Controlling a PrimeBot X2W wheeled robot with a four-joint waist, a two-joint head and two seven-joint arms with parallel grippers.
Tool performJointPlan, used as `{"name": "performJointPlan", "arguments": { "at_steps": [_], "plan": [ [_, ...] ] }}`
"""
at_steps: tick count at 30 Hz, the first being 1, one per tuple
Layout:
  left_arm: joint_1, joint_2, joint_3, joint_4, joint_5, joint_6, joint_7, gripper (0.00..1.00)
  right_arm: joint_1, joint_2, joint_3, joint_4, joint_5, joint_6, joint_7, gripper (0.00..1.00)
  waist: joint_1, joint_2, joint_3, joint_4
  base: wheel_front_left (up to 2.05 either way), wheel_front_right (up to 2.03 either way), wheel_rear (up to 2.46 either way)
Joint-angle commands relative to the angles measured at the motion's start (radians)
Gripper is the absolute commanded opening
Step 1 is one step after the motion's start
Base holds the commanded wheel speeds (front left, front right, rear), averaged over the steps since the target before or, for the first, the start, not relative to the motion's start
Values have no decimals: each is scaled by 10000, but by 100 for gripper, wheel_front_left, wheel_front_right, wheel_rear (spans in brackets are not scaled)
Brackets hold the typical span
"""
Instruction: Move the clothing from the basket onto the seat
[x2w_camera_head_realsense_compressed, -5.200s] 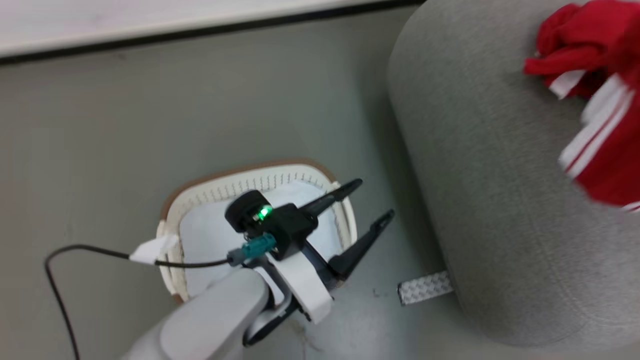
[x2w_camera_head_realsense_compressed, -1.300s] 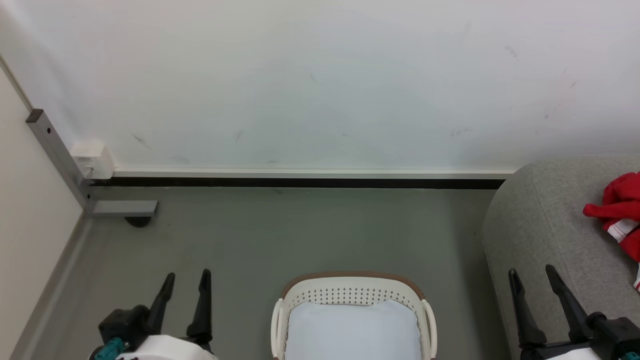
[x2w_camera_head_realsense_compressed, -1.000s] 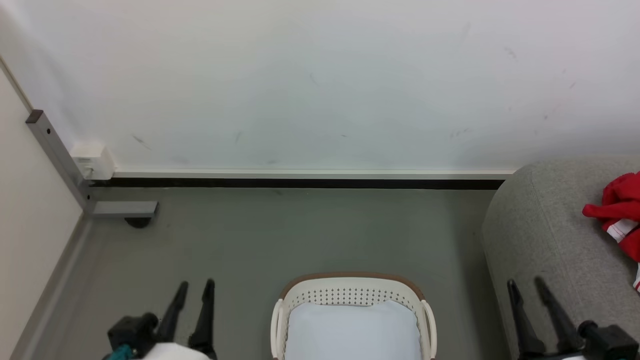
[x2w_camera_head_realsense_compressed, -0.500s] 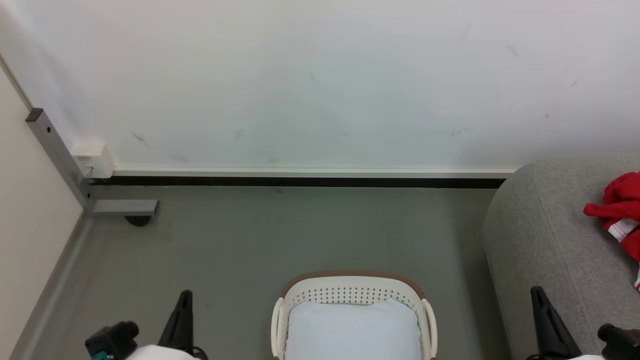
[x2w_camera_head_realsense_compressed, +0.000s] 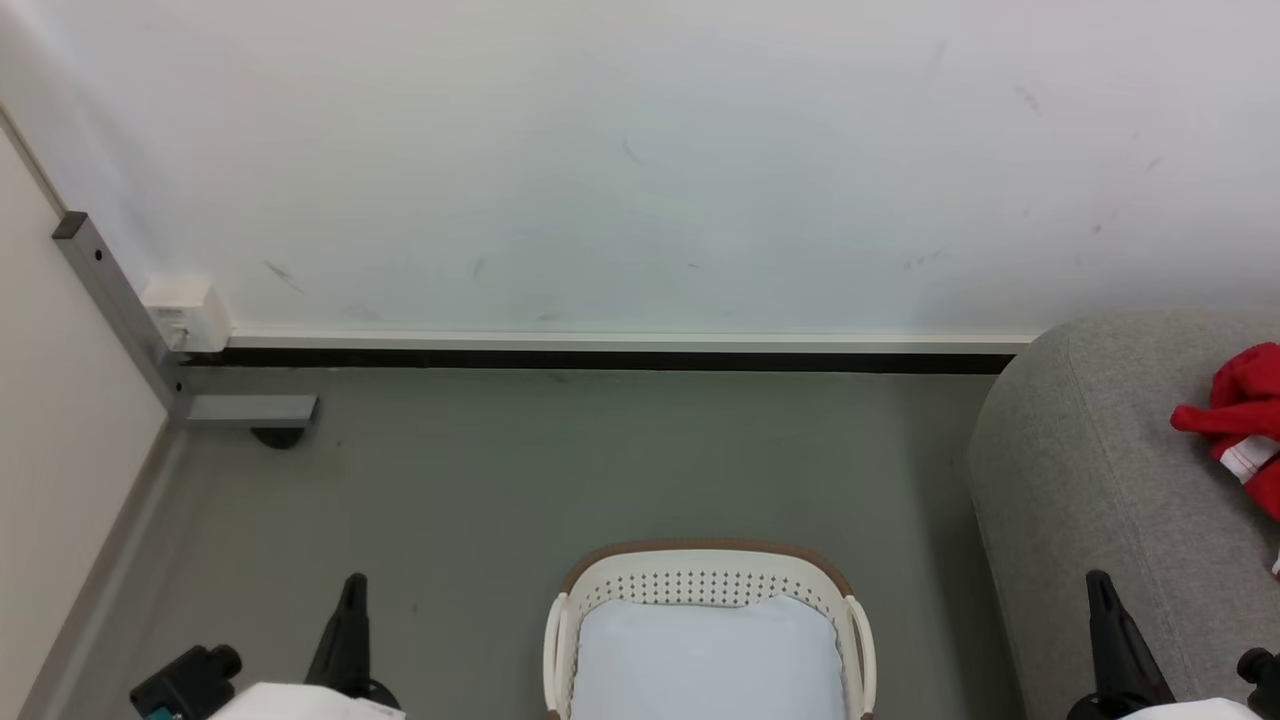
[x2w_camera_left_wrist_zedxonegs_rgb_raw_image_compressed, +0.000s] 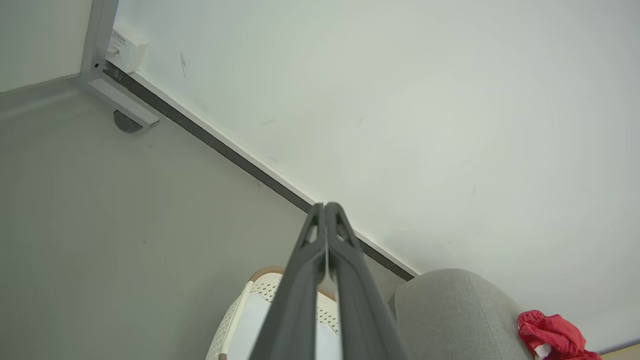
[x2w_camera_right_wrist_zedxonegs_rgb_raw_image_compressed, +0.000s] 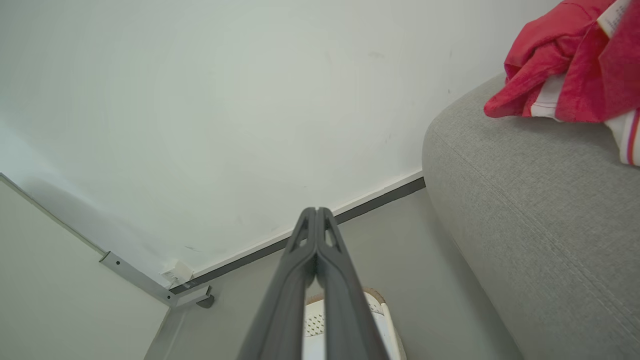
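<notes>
Having closed, left pincer (x2w_camera_left_wrist_zedxonegs_rgb_raw_image_compressed: 325, 206), right pincer (x2w_camera_right_wrist_zedxonegs_rgb_raw_image_compressed: 316, 210)

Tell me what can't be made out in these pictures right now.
- Basket: its near half is cut off by the head view's bottom edge, so that part's contents are unseen.
- Clothing: cut off by the head view's right edge and the right wrist view's corner, so the number of pieces is unclear.
- Seat: runs out of frame in every view.
- Small white box on the wall: too small to identify.
</notes>
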Motion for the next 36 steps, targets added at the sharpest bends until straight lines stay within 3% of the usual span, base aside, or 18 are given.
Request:
{"name": "performJointPlan", "arguments": {
  "at_steps": [1, 36],
  "plan": [
    [-136, 51, 55, -219, -331, -10, 80, 0, -320, -33, -109, -170, 285, -4, 76, 0, 0, 0, 3, 3, 0, 0, 0],
    [-98, 73, 492, -735, -4522, -20, 1229, 0, -537, 186, -815, -267, 4232, -11, 1225, 0, -1, 0, 124, 68, 0, 0, 0]
  ]
}}
